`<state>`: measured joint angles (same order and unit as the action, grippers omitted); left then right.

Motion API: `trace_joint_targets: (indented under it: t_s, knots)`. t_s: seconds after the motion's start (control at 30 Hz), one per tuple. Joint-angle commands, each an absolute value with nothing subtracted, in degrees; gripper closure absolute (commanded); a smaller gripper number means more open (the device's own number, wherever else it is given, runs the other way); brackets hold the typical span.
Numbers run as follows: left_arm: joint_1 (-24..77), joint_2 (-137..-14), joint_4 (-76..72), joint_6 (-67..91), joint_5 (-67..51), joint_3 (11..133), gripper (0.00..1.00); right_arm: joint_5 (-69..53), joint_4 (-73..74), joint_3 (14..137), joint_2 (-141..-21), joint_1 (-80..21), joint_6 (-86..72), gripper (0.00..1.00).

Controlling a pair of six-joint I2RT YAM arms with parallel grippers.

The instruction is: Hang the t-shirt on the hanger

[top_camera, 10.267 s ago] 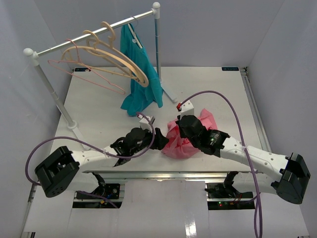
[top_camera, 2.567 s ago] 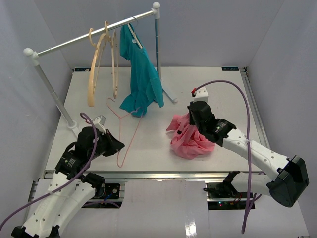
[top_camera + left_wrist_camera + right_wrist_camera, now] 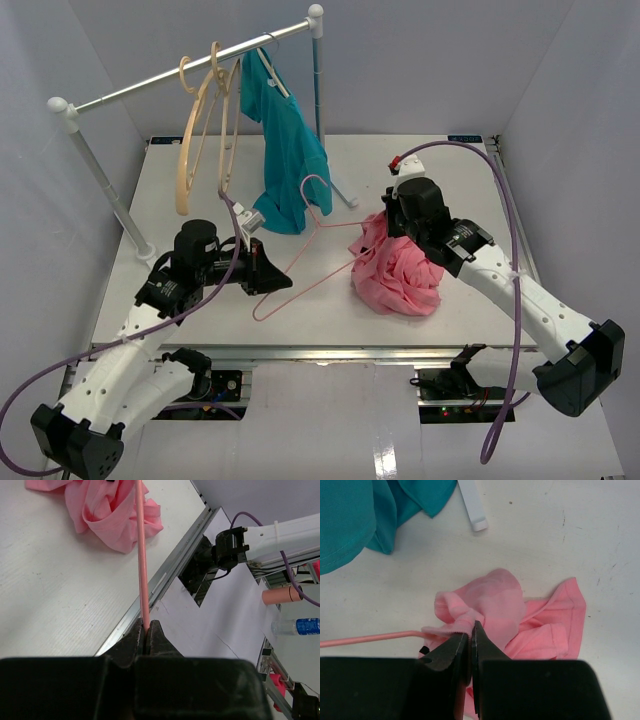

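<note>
Lifted and swung since the earlier frame, the hanger [image 3: 141, 555] no longer lies along the table's front left. It now slants across the middle, its hook raised against the hem of the teal shirt [image 3: 285, 150] and one shoulder tip reaching the t-shirt [image 3: 400, 275]. The t-shirt, which slumped lower and wider before, is now drawn up into a taller bunch right of the middle of the table [image 3: 470, 180].

The right gripper [image 3: 471, 630] has its fingers pinched together on a top fold of the t-shirt, and in the right wrist view the hanger's tip touches that same fold just beside the fingertips. The left gripper [image 3: 146, 630] is clamped on the hanger's thin rod at the frame's lower corner; that arm has moved in from the front left toward the centre.

Bare table lies to the right of and behind the t-shirt, and a narrower strip runs between it and the front edge. On the left, open surface stretches from the hanger to the rack [image 3: 190, 78]. The rack's white foot [image 3: 340, 190] sits near, behind the hook. Two wooden hangers [image 3: 195, 140] hang on the rail, their lower ends close to the left arm.
</note>
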<state>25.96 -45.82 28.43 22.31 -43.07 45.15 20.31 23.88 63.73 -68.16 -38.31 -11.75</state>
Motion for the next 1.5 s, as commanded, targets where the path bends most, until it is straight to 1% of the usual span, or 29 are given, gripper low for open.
trace_joint_targets:
  t_s: [0.0,0.13,0.23,0.37,0.6,0.77,0.9,1.17,1.3,1.4,1.47]
  knots:
    - [28.19,-47.28,20.17,21.97,-41.96,48.69,1.00,18.41,22.78,65.95,-65.29,-38.34,-11.48,0.92]
    - [34.05,-47.95,17.36,23.11,-35.65,48.26,1.00,17.09,22.50,66.18,-63.86,-38.51,-12.33,0.92]
    - [41.75,-50.05,16.55,22.71,-24.55,48.90,1.00,16.52,22.42,66.10,-62.41,-39.24,-13.55,0.92]
    - [47.56,-52.51,15.15,22.64,-15.94,49.48,1.00,16.66,21.52,64.58,-59.97,-40.14,-15.04,0.92]
    - [53.32,-55.45,8.30,22.76,-6.98,48.44,1.00,15.74,19.61,60.67,-55.83,-41.83,-17.56,0.92]
    - [56.33,-54.51,-0.99,22.35,-3.69,44.92,1.00,14.22,16.54,57.01,-52.90,-43.24,-20.07,0.92]
    - [57.98,-54.70,-7.48,21.41,-2.47,41.93,1.00,13.81,14.86,56.38,-52.69,-45.66,-21.58,0.92]
    - [60.27,-54.18,-14.21,20.30,2.49,36.69,1.00,19.99,11.67,56.44,-53.74,-53.55,-22.63,0.92]
    - [60.47,-52.42,-16.87,20.39,3.16,33.97,1.00,22.27,10.55,55.99,-54.05,-56.51,-23.11,0.91]
    - [60.55,-50.24,-19.38,20.39,2.42,31.81,1.00,23.19,10.69,56.22,-54.05,-57.40,-22.06,0.83]
    - [60.50,-48.81,-19.77,20.34,1.97,31.15,1.00,23.76,11.80,57.09,-53.69,-57.48,-21.10,0.75]
